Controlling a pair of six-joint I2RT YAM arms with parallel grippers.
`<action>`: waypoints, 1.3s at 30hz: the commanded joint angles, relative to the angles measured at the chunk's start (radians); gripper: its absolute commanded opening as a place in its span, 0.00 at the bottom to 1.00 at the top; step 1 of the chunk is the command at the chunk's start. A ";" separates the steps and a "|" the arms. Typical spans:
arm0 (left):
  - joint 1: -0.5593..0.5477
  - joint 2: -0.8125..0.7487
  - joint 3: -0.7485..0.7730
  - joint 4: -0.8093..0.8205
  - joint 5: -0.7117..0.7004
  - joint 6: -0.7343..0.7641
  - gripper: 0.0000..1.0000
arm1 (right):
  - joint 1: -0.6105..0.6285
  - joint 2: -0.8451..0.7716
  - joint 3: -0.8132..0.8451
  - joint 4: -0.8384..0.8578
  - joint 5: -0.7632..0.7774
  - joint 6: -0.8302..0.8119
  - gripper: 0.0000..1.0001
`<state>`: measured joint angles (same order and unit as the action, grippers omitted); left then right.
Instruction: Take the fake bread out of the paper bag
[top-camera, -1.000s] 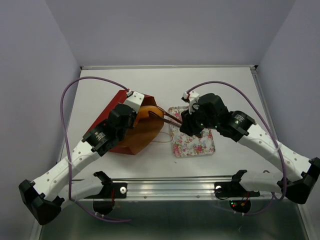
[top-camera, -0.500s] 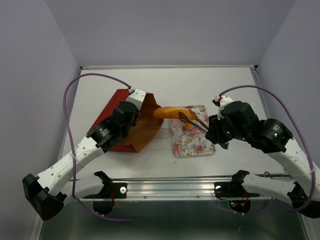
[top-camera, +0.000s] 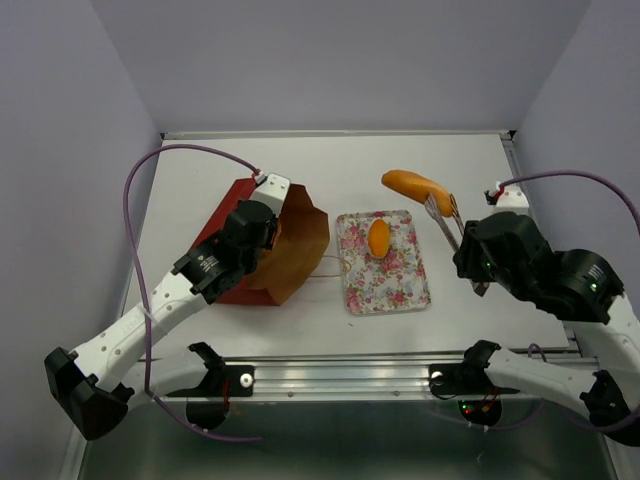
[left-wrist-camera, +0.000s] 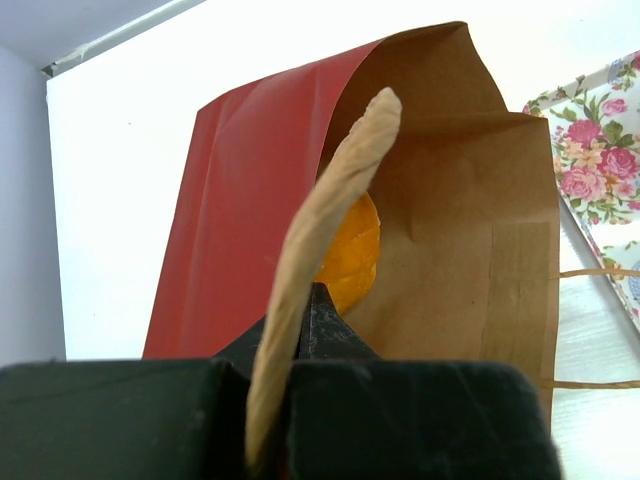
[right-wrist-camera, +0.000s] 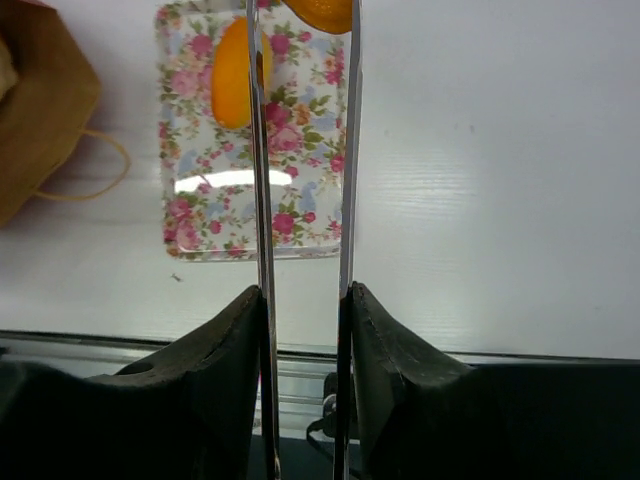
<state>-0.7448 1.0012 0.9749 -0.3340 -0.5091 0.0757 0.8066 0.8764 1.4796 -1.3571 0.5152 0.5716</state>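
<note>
The red-brown paper bag (top-camera: 290, 245) lies on its side, mouth open toward the floral tray. My left gripper (top-camera: 262, 218) is shut on the bag's cord handle (left-wrist-camera: 335, 190) and holds the mouth open. An orange bread piece (left-wrist-camera: 350, 250) shows inside the bag. My right gripper (top-camera: 474, 266) is shut on metal tongs (top-camera: 443, 220), which pinch an elongated golden loaf (top-camera: 415, 186) in the air beyond the tray's far right corner. The loaf's end shows at the top of the right wrist view (right-wrist-camera: 320, 12). Another orange bread piece (top-camera: 379, 238) lies on the tray.
The floral tray (top-camera: 400, 285) sits between the two arms, right of the bag; it also shows in the right wrist view (right-wrist-camera: 310, 200). The bag's second cord handle (top-camera: 330, 270) loops on the table beside the tray. A metal rail (top-camera: 340, 375) runs along the near edge.
My right arm pulled the tongs with the loaf out of the bag's mouth, across the tray and up to the right. The bag's mouth stayed about as wide open. A bread piece now lies on the tray.
</note>
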 joint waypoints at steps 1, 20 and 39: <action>-0.005 -0.004 0.062 0.039 -0.023 -0.016 0.00 | 0.006 0.093 -0.093 -0.007 0.134 0.080 0.03; -0.004 -0.038 0.047 0.041 0.003 -0.014 0.00 | 0.006 0.099 -0.355 0.108 -0.122 0.203 0.20; -0.005 -0.061 0.038 0.029 0.004 -0.011 0.00 | 0.006 0.042 -0.447 0.099 -0.382 0.231 0.50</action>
<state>-0.7452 0.9802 0.9825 -0.3359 -0.4965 0.0658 0.8066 0.9218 1.0271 -1.2945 0.1665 0.8040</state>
